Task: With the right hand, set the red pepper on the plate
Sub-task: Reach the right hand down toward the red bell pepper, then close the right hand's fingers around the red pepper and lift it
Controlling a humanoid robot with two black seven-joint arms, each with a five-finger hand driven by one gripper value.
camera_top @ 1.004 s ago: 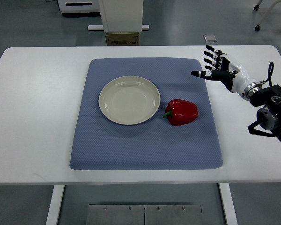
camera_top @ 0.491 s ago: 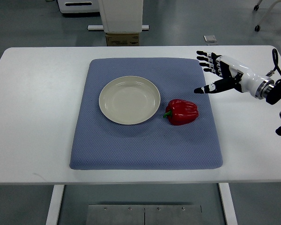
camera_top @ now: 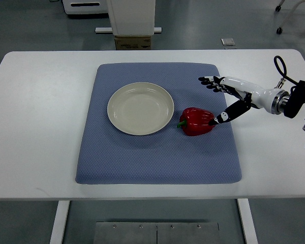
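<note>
Right hand (camera_top: pixel 227 96) spread wide, holding nothing; thumb tip at the one red pepper (camera_top: pixel 196 121). Pepper sits on blue mat (camera_top: pixel 157 152), 3 o'clock of the one plate (camera_top: pixel 140 108).

A blue mat (camera_top: pixel 157 157) covers the middle of the white table (camera_top: pixel 35 127).

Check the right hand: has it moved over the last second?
Yes. The right hand has come leftward and toward the camera over the blue mat, closing on the red pepper; its open fingers now flank the pepper's right side.
</note>
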